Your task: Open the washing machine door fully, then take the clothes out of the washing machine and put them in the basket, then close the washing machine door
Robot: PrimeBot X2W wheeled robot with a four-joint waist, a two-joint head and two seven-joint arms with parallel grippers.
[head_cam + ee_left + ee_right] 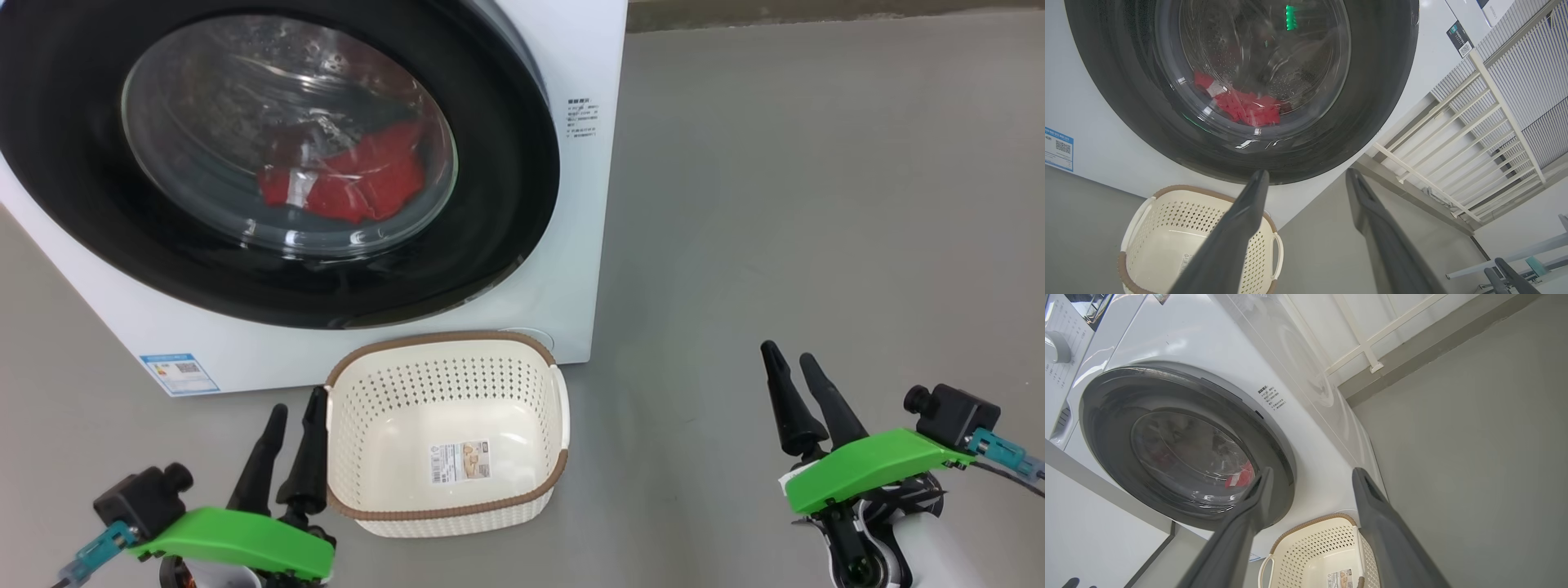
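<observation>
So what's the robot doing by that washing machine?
Nothing is being handled yet. The round black-rimmed glass door of the white front-loading washing machine looks shut, with bright red fabric clothes behind the glass. A cream perforated plastic basket with a brown rim sits empty on the floor in front. The robot's left fingers and right fingers are open, holding nothing.

The washing machine door (506,163) had a glossy black rim around clear, reflective glass. The washing machine (580,245) was smooth, shiny white panelling. The clothes (367,180) looked like soft red cloth. The basket (445,384) was cream perforated plastic with a brown rim and a paper label (459,461). The floor (816,204) was matt grey.
</observation>
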